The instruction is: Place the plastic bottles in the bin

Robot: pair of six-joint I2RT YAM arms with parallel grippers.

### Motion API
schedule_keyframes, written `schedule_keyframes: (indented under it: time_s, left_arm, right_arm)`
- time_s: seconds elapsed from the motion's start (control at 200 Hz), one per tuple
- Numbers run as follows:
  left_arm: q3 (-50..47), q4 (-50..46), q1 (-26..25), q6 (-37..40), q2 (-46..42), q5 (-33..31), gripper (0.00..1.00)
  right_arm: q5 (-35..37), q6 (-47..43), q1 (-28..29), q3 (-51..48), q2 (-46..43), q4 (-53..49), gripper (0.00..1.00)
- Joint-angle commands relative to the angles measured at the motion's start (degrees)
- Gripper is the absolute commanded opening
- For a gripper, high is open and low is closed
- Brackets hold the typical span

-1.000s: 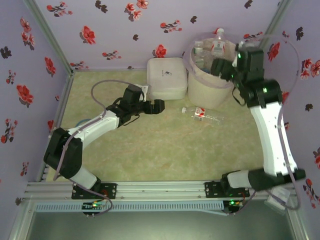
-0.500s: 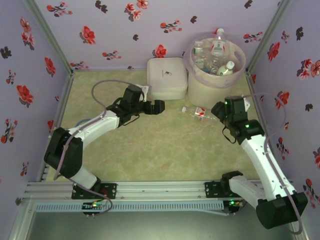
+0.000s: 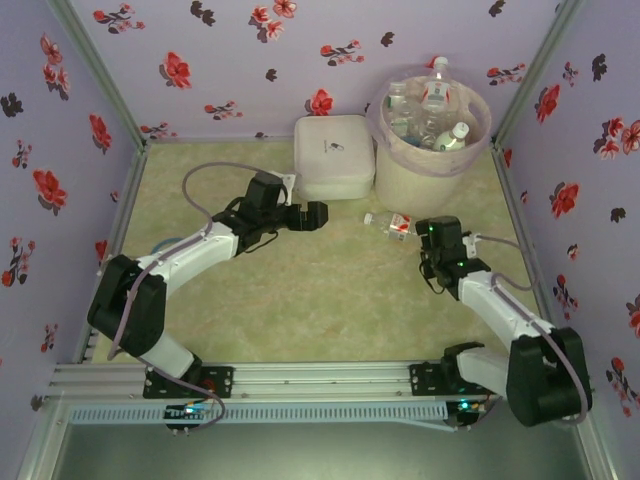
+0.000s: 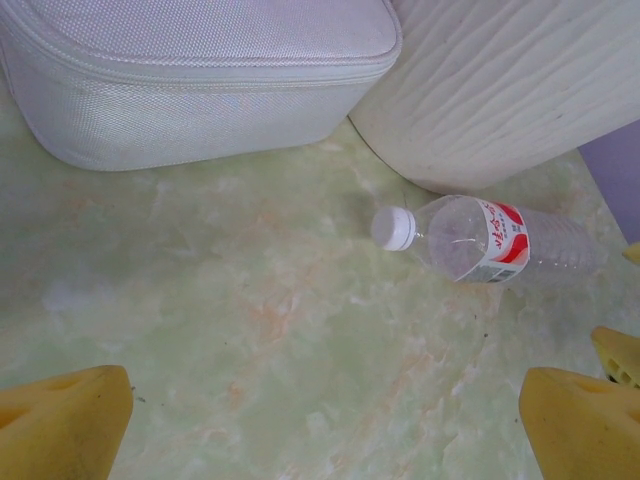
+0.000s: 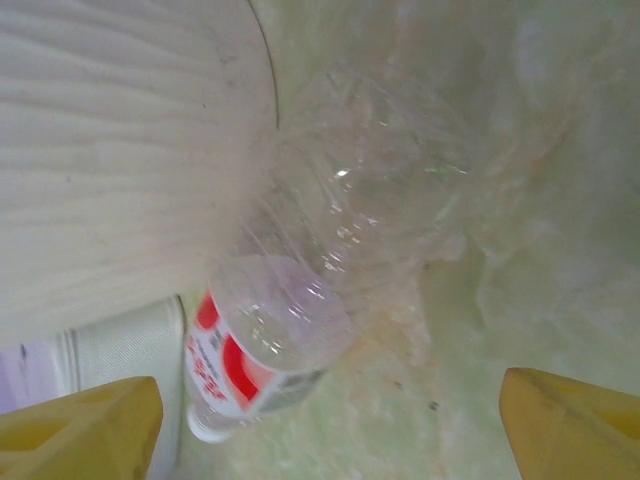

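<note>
Nearest me, the right gripper (image 3: pixel 430 238) hangs just in front of the bin (image 3: pixel 415 185), jaws spread wide around the loose bottle (image 3: pixel 400 225), not gripping it. The left gripper (image 3: pixel 318 212), also wide and empty, hovers well left of the bin. That bottle lies on the worktop (image 3: pixel 300 300) at the bin's foot; the other bottles (image 3: pixel 430 105) sit inside the bin, so I'd judge only this one remains

A clear, glossy plastic bottle (image 4: pixel 488 243), its thin wall creased and catching the light, lies on a smooth table (image 4: pixel 250 330) with a pale green marbled finish. Beside it, the bin (image 4: pixel 500 90) shows a matt cream wall with faint ripples. The box (image 4: pixel 200 80) wears a finely woven, cloth-like white skin.
</note>
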Motion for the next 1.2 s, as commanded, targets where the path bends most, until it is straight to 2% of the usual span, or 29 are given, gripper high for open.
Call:
schedule_keyframes:
  time_s: [0.0, 0.36, 0.55, 0.69, 0.865, 1.0, 1.08, 1.195]
  left_arm:
    - [-0.2, 1.6, 0.6, -0.9, -0.2, 0.6, 1.00]
    - [-1.2, 0.7, 1.7, -0.6, -0.7, -1.3, 1.00]
    - [-0.7, 1.5, 2.0, -1.0, 0.6, -0.8, 1.00]
    - [-0.7, 1.9, 2.0, -1.6, 1.2, -0.3, 1.00]
    - [-1.5, 2.0, 2.4, -1.6, 0.5, -0.3, 1.00]
    - [-1.3, 1.6, 2.8, -1.6, 0.4, -0.2, 1.00]
    - [-0.9, 1.4, 2.8, -1.5, 0.5, -0.1, 1.00]
    - [-0.3, 1.0, 2.9, -1.4, 0.8, 0.0, 1.00]
  right_arm:
    - [3.9, 6.8, -0.3, 4.3, 4.2, 4.5, 0.90]
    - [3.6, 11.2, -2.2, 7.5, 17.6, 9.8, 0.93]
    - [0.5, 12.1, -4.2, 7.3, 23.8, 14.3, 0.94]
    - [-0.3, 11.9, -4.8, 7.5, 26.4, 14.8, 0.90]
    - [-0.6, 11.1, -5.2, 6.1, 26.4, 15.9, 0.79]
    - [0.3, 8.3, -5.2, 5.7, 23.3, 13.9, 0.71]
    - [1.5, 5.2, -5.2, 6.2, 19.8, 10.4, 0.66]
    - [3.8, -2.7, -5.0, 8.1, 11.9, 1.3, 0.64]
